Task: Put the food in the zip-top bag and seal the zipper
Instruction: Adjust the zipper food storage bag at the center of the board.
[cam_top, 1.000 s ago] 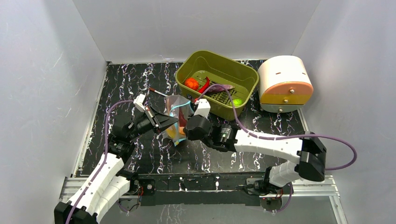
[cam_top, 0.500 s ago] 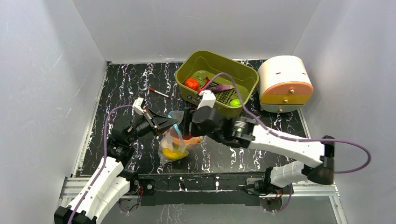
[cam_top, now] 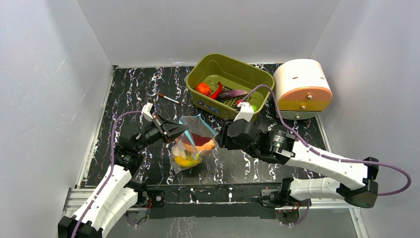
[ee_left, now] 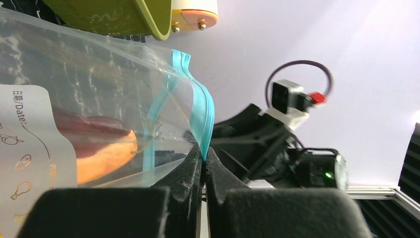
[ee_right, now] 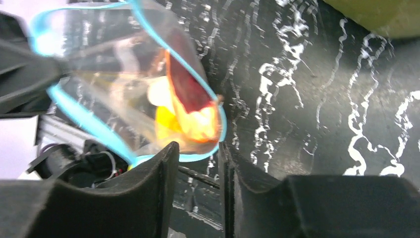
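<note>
One wrist view | left end effector (ee_left: 204, 156) pinches zipper (ee_left: 208, 119) (overhead: apparently hidden)

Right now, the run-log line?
left gripper: shut on teal-blue zipper strip of clear plastic zip-top bag | right gripper: open, beside bag mouth | dark-red and orange toy food piece: in bag

In the lower left of the left wrist view, the bag (ee_left: 99, 84) bears a white panel (ee_left: 29, 148) reading "日期/Date:", printed sideways down the frame, with small food pictograms beneath, one a drumstick.
</note>
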Motion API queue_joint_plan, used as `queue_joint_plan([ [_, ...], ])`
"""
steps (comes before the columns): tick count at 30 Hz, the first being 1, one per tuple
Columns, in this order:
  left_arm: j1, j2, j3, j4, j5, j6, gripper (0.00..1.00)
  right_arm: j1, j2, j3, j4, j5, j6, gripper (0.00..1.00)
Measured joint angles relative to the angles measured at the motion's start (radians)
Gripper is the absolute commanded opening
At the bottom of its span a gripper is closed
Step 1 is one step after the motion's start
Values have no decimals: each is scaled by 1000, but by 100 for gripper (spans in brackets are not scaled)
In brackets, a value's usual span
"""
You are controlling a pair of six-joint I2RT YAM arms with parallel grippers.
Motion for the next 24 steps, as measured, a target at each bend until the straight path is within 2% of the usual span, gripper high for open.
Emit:
queue_joint_plan([
  [3, 0, 2, 0, 3, 2, -1, 0, -84, -4, -85, 22, -63, 1, 25],
  [8, 0, 2, 0, 3, 3, -1, 0, -242, -24, -182, 88, -184, -14, 25],
  [15, 0, 2, 0, 4, 3, -1, 0, -246, -25, -219, 206, -301, -20, 25],
  [24, 0, 3, 0, 8, 7, 0, 0, -246, 56, -261, 307, -351, -21, 17],
])
